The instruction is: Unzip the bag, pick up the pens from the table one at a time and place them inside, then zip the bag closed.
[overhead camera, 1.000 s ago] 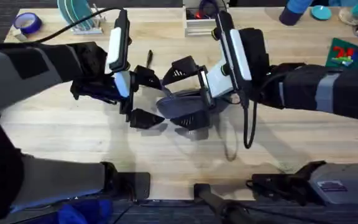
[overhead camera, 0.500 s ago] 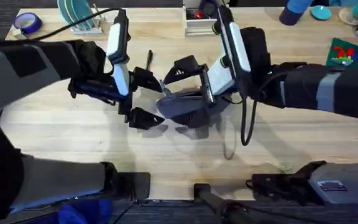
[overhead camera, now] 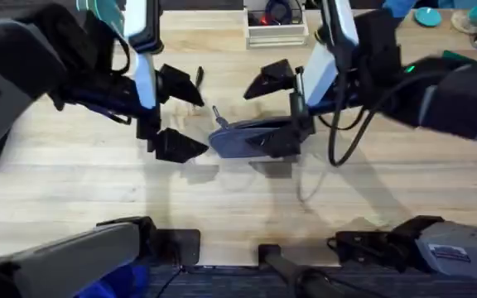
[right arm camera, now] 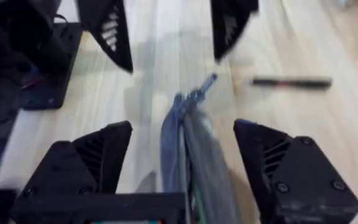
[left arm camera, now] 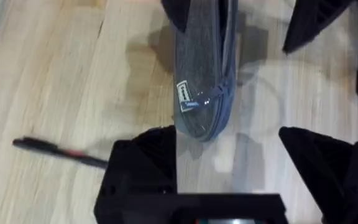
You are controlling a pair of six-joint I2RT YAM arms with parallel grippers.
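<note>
The blue-grey bag (overhead camera: 247, 139) lies on the table (overhead camera: 73, 182) at the centre, its zipper pull (overhead camera: 218, 114) sticking out at its left end. My left gripper (overhead camera: 180, 114) hovers open just left of that end; in its wrist view the bag (left arm camera: 204, 62) lies ahead of the gripper (left arm camera: 229, 162). My right gripper (overhead camera: 267, 120) stands open over the bag's right part, one finger on each side of the bag (right arm camera: 188, 143). A slim black pen (overhead camera: 199, 76) lies behind the left gripper, and it shows as the pen (left arm camera: 55, 149) and the pen (right arm camera: 291, 81) in the wrist views.
A white tray (overhead camera: 276, 33) with small items stands at the back centre. Teal plates (overhead camera: 98, 10) sit at the back left, and colourful clutter (overhead camera: 470, 16) at the back right. Bare wood stretches in front of the bag.
Both arms have risen toward the camera. The left gripper is still just to the left of the bag. The bag lies as it did before.
</note>
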